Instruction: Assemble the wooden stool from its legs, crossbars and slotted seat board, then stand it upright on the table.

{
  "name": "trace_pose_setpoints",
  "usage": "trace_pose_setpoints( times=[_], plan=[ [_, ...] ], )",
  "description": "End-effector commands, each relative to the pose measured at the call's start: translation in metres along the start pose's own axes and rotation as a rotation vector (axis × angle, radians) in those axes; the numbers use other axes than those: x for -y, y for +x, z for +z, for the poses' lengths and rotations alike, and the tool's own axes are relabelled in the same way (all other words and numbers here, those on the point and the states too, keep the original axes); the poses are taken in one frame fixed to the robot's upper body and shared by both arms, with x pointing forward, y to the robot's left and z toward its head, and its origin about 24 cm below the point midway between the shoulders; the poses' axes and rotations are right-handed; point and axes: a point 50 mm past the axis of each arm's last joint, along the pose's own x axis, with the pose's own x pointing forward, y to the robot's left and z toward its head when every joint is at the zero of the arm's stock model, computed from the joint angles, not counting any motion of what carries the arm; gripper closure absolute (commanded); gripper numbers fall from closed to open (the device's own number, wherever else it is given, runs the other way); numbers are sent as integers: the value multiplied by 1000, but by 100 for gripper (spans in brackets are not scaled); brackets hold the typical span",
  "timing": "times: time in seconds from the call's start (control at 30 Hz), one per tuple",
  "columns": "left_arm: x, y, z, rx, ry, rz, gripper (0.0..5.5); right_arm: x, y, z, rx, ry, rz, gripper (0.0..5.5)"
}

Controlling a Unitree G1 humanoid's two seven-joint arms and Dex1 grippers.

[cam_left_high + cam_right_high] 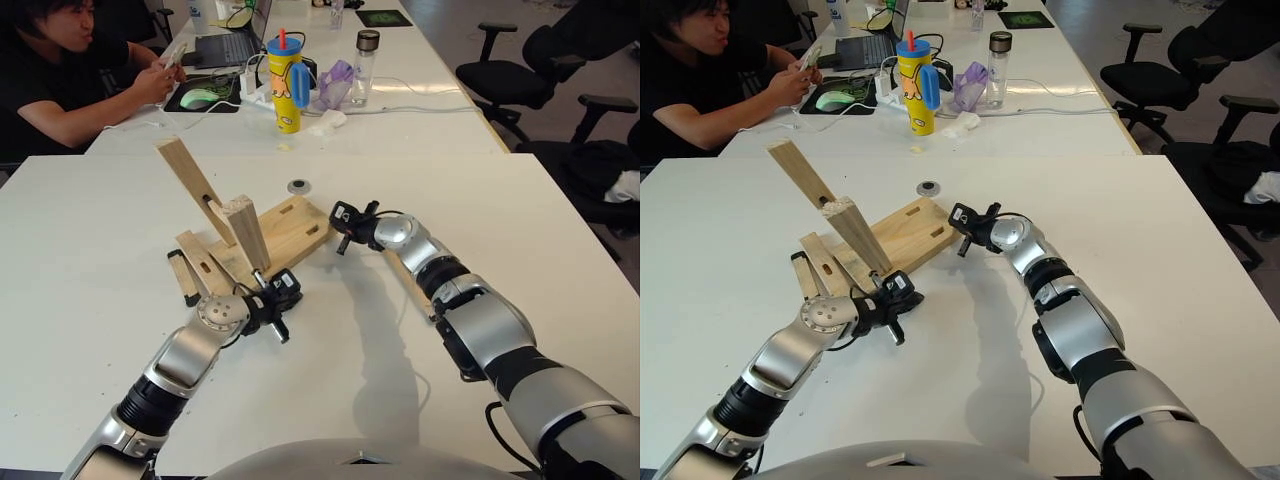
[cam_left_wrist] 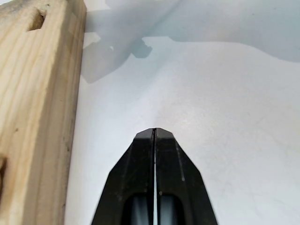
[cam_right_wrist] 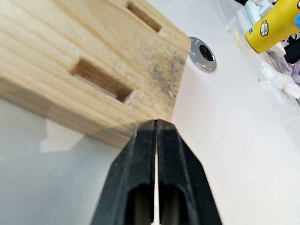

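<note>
The seat board lay flat near the middle of the white worktop, between the two arms. The right jaws were pressed shut with nothing between them, their tip right at the board's corner edge, beside one of its rectangular slots. The left jaws were likewise shut and empty, pointing over bare worktop just off the board's near side. A slotted wooden edge ran alongside them, and I could not tell whether it was board or leg.

Two legs rose from the board at a tilt: a long one leaning away to the left and another, seen more end-on, nearer the left arm. Where their lower ends met the board was hidden. More bars lay flat at the board's left end, overlapped so I could not count them. A strip of wood peeped from under the right forearm, mostly covered.

All the pieces were pale, unfinished pine with plain grain, square-cut, the slots darker inside. A small round metal disc sat on the worktop just beyond the board.
</note>
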Motion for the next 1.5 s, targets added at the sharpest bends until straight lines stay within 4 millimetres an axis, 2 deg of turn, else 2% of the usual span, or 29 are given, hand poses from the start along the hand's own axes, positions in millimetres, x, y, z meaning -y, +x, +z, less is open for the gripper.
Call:
trace_pose_setpoints(
  times=[0.03, 0.33, 0.57, 0.67, 0.83, 0.93, 1.07, 1.17, 1.27, 1.33, 1.43, 1.5],
  plan=[
    [1, 6, -3, -25, -14, 28, 548, -17, 1, -20, -111, -47, 136, 550],
    [-11, 7, 2, -1, -17, 151, 548, -46, -13, -66, -370, -95, 439, 550],
    [-20, 5, 3, 2, -4, 199, 548, -79, -29, -91, -378, 36, 728, 550],
    [-25, 5, 3, 3, -17, 230, 548, -93, -31, -82, -263, 87, 839, 550],
    [-38, 4, 8, 13, -14, 278, 548, -114, -39, -41, -46, 141, 954, 550],
    [-45, 4, 11, 14, -1, 284, 548, -127, -52, -11, 78, 212, 1016, 550],
    [-52, 2, 11, 10, 7, 294, 548, -134, -61, 4, 129, 249, 983, 550],
    [-55, 2, 8, -5, 23, 298, 548, -125, -60, 23, 260, 314, 831, 550],
    [-59, 0, 7, -9, 27, 307, 548, -98, -73, 51, 470, 452, 702, 550],
    [-60, -1, 6, -9, 26, 312, 548, -78, -86, 62, 561, 503, 634, 550],
    [-62, -2, 5, -14, 26, 321, 548, -44, -96, 65, 589, 527, 467, 550],
    [-65, -2, 4, -16, 26, 330, 548, -25, -85, 52, 465, 473, 289, 550]
  ],
)
